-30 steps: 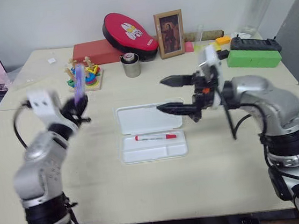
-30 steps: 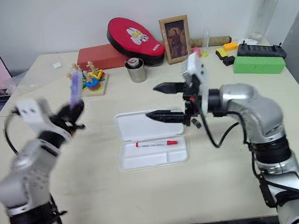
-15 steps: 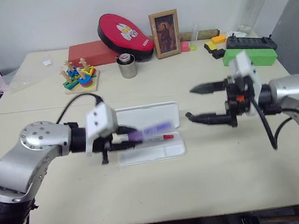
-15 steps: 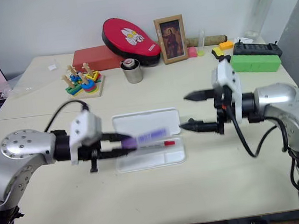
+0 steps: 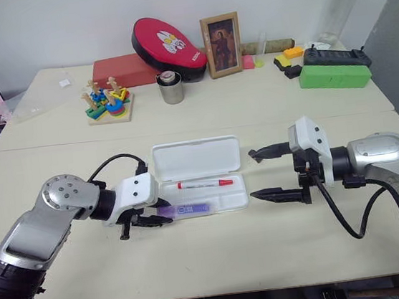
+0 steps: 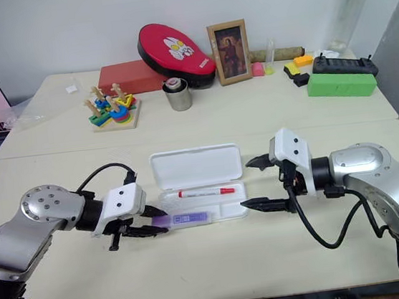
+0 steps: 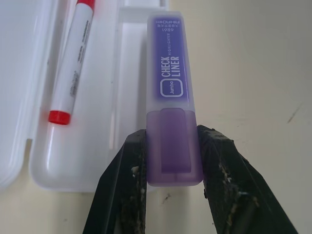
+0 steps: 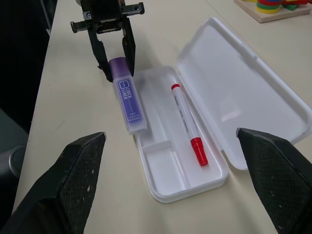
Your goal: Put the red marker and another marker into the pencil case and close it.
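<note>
While the left gripper [image 7: 168,146] is clamped on the purple marker [image 5: 185,209], keep it flat over the front edge of the open pencil case [image 5: 217,149]. Slide it a little further in, beside the red marker [image 5: 205,183] lying in the tray. Lower gently, then let go. Keep the right gripper [image 5: 267,175], fingers wide apart, just beside the case, ready for the lid.
</note>
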{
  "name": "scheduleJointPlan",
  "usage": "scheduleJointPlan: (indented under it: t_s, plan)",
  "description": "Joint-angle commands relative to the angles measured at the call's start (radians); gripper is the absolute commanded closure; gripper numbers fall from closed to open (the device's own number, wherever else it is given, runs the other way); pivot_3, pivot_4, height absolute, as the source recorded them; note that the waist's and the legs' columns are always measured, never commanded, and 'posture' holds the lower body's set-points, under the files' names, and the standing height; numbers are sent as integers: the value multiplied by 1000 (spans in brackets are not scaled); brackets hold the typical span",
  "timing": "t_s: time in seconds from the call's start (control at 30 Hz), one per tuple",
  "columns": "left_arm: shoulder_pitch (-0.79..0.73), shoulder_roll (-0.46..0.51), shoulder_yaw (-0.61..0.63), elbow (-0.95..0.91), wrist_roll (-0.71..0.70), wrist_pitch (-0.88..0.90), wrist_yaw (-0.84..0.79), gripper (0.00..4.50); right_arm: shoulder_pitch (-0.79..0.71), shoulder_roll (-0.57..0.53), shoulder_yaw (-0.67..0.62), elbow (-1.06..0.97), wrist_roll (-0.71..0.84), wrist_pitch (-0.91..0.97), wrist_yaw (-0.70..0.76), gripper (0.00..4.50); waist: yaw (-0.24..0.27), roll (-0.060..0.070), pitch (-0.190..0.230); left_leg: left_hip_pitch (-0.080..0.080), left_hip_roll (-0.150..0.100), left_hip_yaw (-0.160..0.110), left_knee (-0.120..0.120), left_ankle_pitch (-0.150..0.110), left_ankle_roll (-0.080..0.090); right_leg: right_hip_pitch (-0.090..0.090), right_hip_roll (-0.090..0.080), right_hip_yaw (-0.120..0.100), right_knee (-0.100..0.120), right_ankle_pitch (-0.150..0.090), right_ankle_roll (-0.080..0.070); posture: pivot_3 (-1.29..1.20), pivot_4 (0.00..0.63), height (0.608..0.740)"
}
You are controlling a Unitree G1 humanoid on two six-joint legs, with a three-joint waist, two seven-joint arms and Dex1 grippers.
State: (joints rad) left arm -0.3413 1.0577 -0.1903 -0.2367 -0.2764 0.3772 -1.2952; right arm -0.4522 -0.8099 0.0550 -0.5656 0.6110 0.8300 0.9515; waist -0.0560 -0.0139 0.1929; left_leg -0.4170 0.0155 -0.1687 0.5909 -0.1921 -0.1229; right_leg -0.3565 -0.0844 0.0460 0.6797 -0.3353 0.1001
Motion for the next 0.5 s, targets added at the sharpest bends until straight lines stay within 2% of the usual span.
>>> scheduleJointPlan:
  t_s: [0.03, 0.5]
  plan:
    - [-22, -20, 7, -9, 13, -2, 5, 3289, -9, -4, -10, -26, 6, -12, -11, 0, 0, 0, 0, 0, 0, 0, 0, 0, 0, 0, 0, 0, 0, 0, 0, 0, 150, 740]
    - [-78, -87, -38, 65, 93, -35, -10, 3289, -12, -1, 1, -23, 4, -16, -23, 0, 0, 0, 0, 0, 0, 0, 0, 0, 0, 0, 0, 0, 0, 0, 0, 0, 150, 740]
